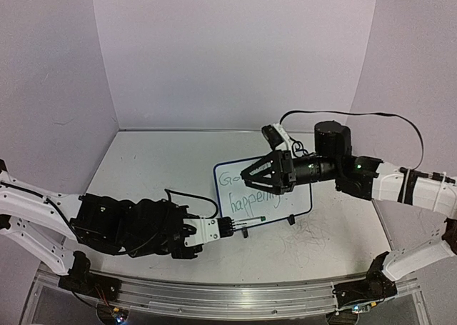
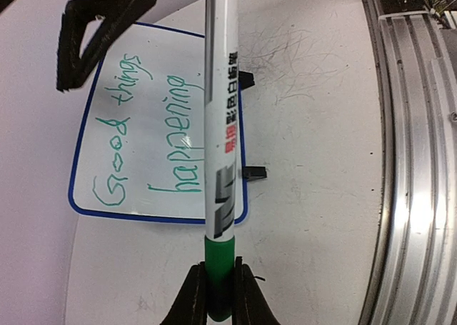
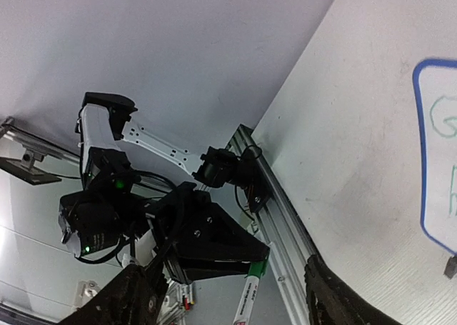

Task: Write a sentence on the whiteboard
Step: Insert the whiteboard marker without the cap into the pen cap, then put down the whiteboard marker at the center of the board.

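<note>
Top external: whiteboard lies flat on the table, centre-right of frame, with the green sentence on it partly hidden by the right gripper, which hovers over the board's upper middle. Right wrist view: its jaws are spread wide, gripping nothing. Left gripper at lower centre, just beside the board's lower left edge, pinched narrow on the green end of a white marker. Marker reaches over the board's lower edge; cannot tell if it touches. Left wrist view: both lines readable, "Good things" and "happening", marker barrel running alongside the second line, just below its letters, black clip feet on the edge nearest the rail
</note>
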